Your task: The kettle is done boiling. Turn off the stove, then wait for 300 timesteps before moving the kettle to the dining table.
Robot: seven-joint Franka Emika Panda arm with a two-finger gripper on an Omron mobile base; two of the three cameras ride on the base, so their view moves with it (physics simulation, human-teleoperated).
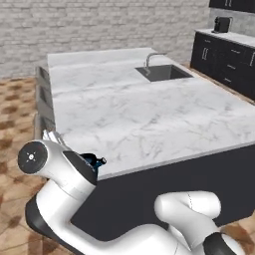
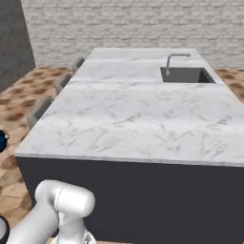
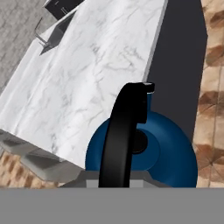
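In the left base view, the dining table (image 1: 149,119) fills the middle of the frame, with its sink (image 1: 164,72) at the upper centre. The kettle (image 1: 93,162) peeks out at the lower left, just behind the arm's wrist and beside the table's near corner.

In the right base view, a small part of the kettle (image 2: 2,141) shows at the left edge, left of the table (image 2: 143,124).

In the hand view, the kettle (image 3: 166,148) hangs at the lower centre, over the floor (image 3: 212,87) beside the table edge. The gripper (image 3: 114,183) is closed on its black handle (image 3: 124,131).
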